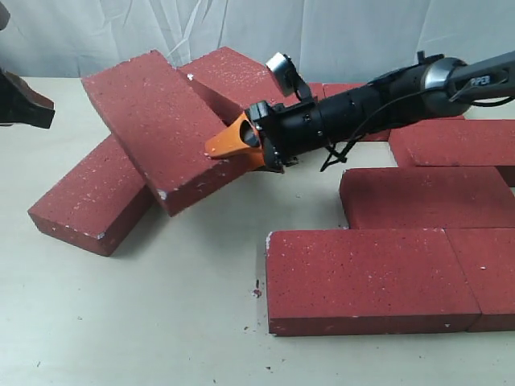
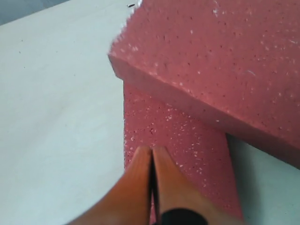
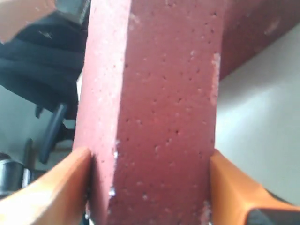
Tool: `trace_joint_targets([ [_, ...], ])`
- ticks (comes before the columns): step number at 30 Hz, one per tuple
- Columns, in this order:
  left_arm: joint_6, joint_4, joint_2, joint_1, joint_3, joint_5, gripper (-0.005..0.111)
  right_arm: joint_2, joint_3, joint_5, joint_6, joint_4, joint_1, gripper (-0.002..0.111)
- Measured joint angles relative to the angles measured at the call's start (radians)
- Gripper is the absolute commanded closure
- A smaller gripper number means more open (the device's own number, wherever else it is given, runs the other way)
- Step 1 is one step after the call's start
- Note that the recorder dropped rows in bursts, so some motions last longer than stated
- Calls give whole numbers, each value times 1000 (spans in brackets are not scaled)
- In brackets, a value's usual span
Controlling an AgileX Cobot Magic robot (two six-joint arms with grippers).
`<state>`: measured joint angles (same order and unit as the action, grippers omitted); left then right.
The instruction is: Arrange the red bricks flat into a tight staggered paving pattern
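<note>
My right gripper (image 1: 217, 149) reaches in from the right and is shut on the long edge of a tilted red brick (image 1: 153, 121). In the right wrist view its orange fingers (image 3: 56, 187) press both faces of that brick (image 3: 159, 117). The tilted brick leans on a lower red brick (image 1: 88, 201) at the left, and another red brick (image 1: 233, 76) lies behind it. Flat red bricks (image 1: 370, 277) sit in rows at the right. My left gripper (image 2: 152, 157) is shut and holds nothing, seen above the lower brick (image 2: 183, 140), near a corner of the overlying brick (image 2: 220, 61).
The flat rows include bricks at the front right (image 1: 491, 273), middle right (image 1: 426, 197) and back right (image 1: 459, 143). A dark part of the left arm (image 1: 22, 103) shows at the left edge. The pale tabletop (image 1: 145, 322) spreads in front. Small red crumbs (image 1: 257, 292) lie by the front brick.
</note>
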<state>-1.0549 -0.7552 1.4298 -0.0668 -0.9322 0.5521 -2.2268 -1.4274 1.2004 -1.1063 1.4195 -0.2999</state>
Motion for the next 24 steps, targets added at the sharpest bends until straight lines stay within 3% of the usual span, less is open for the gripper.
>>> trace_joint_targets([
  [9,0,-6,-84,0,18,-1,107,80,-62,9,36,-355,24,109],
  [22,-18,-18,-27,0,22,-54,107,81,-120,9,-17,-538,22,109],
  [24,-22,-31,3,0,22,-79,107,81,-120,9,-32,-532,20,101],
])
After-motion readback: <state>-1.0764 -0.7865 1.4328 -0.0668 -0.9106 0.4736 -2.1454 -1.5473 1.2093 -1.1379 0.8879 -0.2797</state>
